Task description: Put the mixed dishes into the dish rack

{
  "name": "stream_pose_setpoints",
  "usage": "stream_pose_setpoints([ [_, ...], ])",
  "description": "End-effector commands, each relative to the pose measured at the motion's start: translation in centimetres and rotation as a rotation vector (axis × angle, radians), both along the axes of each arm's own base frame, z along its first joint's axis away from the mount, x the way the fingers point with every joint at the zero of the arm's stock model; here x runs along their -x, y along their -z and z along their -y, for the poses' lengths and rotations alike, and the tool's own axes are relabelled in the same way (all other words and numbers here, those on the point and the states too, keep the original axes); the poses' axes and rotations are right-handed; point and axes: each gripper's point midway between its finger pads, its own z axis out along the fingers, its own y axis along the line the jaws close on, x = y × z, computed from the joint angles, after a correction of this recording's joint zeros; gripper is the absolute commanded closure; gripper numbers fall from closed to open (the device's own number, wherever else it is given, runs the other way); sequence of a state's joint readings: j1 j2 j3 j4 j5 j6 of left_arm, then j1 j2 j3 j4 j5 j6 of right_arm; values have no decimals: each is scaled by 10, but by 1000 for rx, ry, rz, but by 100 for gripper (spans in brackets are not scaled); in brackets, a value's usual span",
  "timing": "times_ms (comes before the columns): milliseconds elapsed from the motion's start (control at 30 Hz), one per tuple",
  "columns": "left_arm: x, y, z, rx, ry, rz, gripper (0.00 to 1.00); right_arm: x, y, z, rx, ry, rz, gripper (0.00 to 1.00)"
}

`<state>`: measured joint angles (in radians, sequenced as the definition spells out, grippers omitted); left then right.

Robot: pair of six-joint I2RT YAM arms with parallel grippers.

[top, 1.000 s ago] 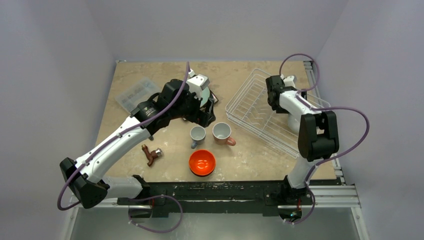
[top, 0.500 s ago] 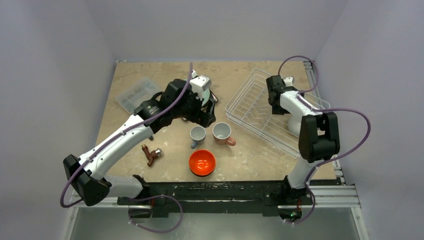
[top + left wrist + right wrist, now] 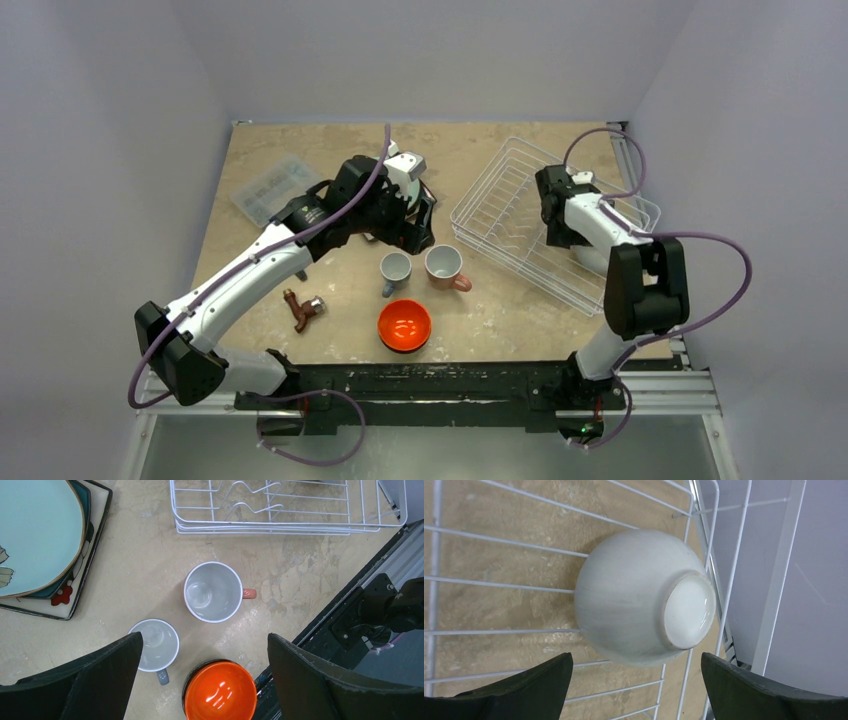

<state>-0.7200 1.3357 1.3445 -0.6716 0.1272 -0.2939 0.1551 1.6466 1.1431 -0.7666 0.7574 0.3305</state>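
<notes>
The right gripper point(image 3: 636, 660) is wide open and holds nothing. Under it, the white bowl point(image 3: 634, 600) lies upside down in the dish rack point(image 3: 479, 182), by the counter's right edge. The left gripper point(image 3: 204, 645) is wide open too. It is above the pink mug point(image 3: 212, 592), pale blue mug point(image 3: 156, 645) and orange bowl point(image 3: 220, 692), near the front edge. The teal plate point(image 3: 35, 535) sits on the square plate point(image 3: 75, 595).

A bowl point(image 3: 634, 600) lies inverted inside the dish rack point(image 3: 505, 205).

Two mugs point(image 3: 213, 592) point(image 3: 154, 645), two bowls point(image 3: 220, 692) point(image 3: 634, 595), two plates point(image 3: 35, 535) point(image 3: 96, 510) — one rack point(image 3: 260, 529), one box point(image 3: 268, 187), one tap point(image 3: 300, 310)
</notes>
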Motion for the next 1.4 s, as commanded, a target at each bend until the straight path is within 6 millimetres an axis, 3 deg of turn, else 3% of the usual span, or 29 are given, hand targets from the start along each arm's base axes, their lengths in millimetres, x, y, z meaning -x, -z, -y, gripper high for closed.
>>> stream_pose_setpoints([
  [0, -4, -25, 5, 55, 7, 48, 6, 9, 1, 15, 90, 77, -23, 2],
  [100, -3, -25, 6, 63, 11, 41, 6, 7, -7, 25, 172, 105, 0, 2],
  [167, -3, -22, 6, 62, 15, 33, 6, -3, -6, 29, 175, 111, 14, 2],
  [500, -5, -25, 1, 43, -3, 51, 7, -48, -41, 69, 303, 210, 117, 2],
  [633, -6, -22, 1, 38, -6, 49, 7, -56, -45, 62, 245, 196, 134, 2],
  [767, -5, -20, 3, 38, 3, 36, 7, -48, -49, 47, 165, 140, 166, 3],
  [900, -7, -19, 2, 28, -2, 40, 6, -47, -68, 3, 15, 4, 268, 2],
  [1067, -9, -14, 2, 14, -7, 34, 6, -36, -100, -92, -342, -257, 414, 2],
  [1200, -10, -11, 2, 8, -7, 26, 6, -11, -119, -148, -606, -406, 520, 2],
  [1333, -13, -11, -1, -10, -24, 39, 6, 36, -137, -232, -1018, -657, 573, 2],
  [1367, -13, -13, -3, -13, -30, 44, 6, 45, -135, -243, -1053, -687, 570, 2],
])
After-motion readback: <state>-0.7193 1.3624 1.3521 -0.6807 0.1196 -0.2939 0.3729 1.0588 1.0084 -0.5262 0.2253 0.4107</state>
